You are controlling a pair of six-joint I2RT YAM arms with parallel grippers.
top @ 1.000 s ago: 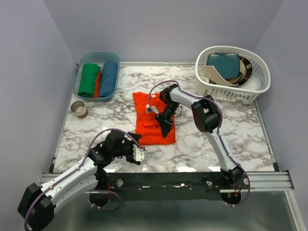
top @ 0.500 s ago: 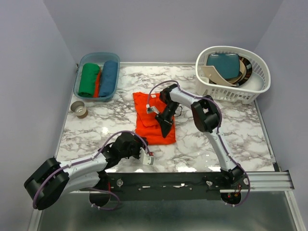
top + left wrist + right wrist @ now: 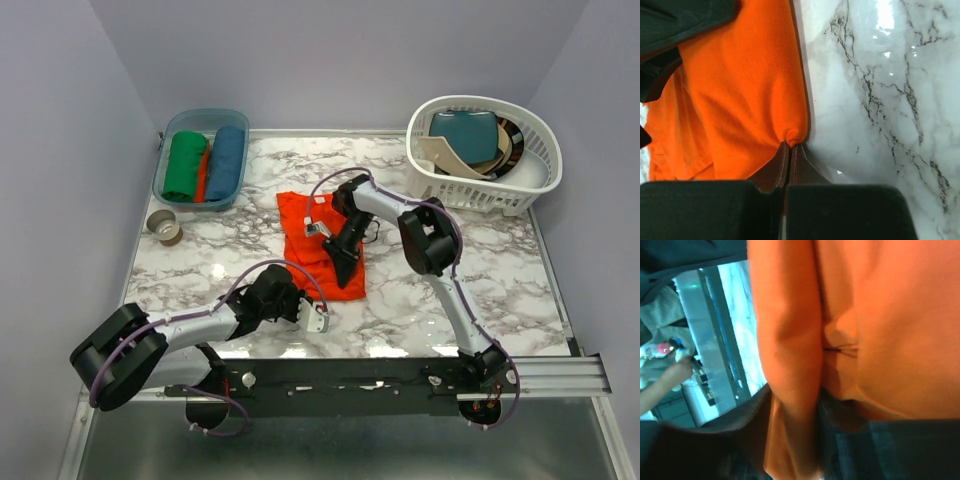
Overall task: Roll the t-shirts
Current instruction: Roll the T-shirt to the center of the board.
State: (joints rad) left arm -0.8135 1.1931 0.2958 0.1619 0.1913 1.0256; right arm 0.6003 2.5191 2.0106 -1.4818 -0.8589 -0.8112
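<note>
- Pinching a corner at the near end of the orange-red t-shirt point(image 3: 300, 265), we are working with the left gripper point(image 3: 791, 147). Its jaws are pressing together, and a small pucker of fabric is bunching right at their tips.
- We are resting the right gripper point(image 3: 795, 432) on the middle of the garment, with a ridge of cloth running between its fingers. We cannot tell whether they are clamping that ridge or only standing around it.
- The shirt is lying folded into a strip at the centre of the marble table point(image 3: 450, 270). Its long axis is running from the far side towards us, leaning slightly rightward at the near end.
- From the left jaws, the whole strip is stretching away towards the far edge. The left arm is the nearer one to the end where a roll would begin, while the right is sitting midway along the strip.
- We are judging that the roll should travel along that long axis, away from us. The right gripper, being in that path, would probably have to lift clear first.
- Green and blue rolls are sitting in the teal tub point(image 3: 165, 185) at the far left, well apart from this work.
</note>
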